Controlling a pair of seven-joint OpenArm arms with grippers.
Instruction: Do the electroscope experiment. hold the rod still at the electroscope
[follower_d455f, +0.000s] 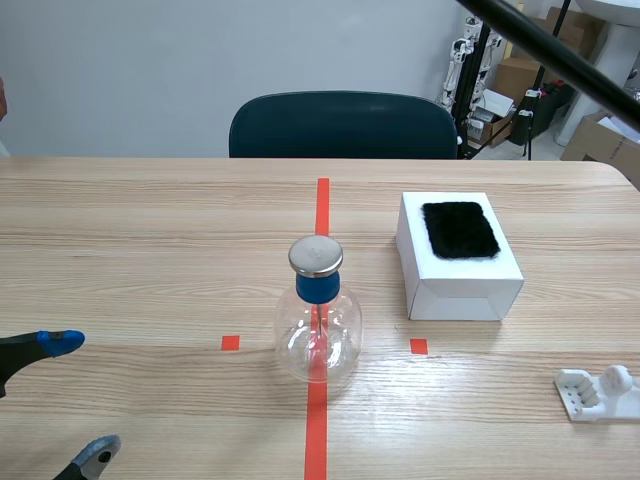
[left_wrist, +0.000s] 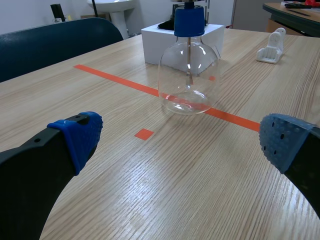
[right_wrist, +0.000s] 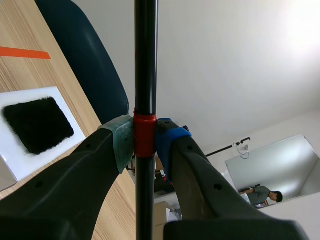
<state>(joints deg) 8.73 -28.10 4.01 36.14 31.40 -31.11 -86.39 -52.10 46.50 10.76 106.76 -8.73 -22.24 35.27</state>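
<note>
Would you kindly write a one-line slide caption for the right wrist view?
Right claw shut on a black rod with a red band, white box bearing a black fur pad beside it.

Place: a robotics or teaching lab, as far as can be judged.
Bench: a wooden table (follower_d455f: 120, 230) is marked with orange-red tape (follower_d455f: 322, 205) in a line and small squares.
Apparatus: a glass electroscope (follower_d455f: 318, 315), a white box (follower_d455f: 455, 290) topped with black fur (follower_d455f: 460, 230) and a small white stand (follower_d455f: 598, 392) are laid out on it.
Robot: a black left gripper (follower_d455f: 80, 396) with dotted pads is seen low at the near edge.
Surroundings: a plain pale wall (follower_d455f: 150, 70) and a dark chair (follower_d455f: 340, 125) are seen at the far edge. Cardboard boxes (follower_d455f: 605, 140) and white equipment (follower_d455f: 463, 55) are seen in the corner.
Plumbing: a white basin (left_wrist: 116, 12) is seen beyond the chair.
</note>
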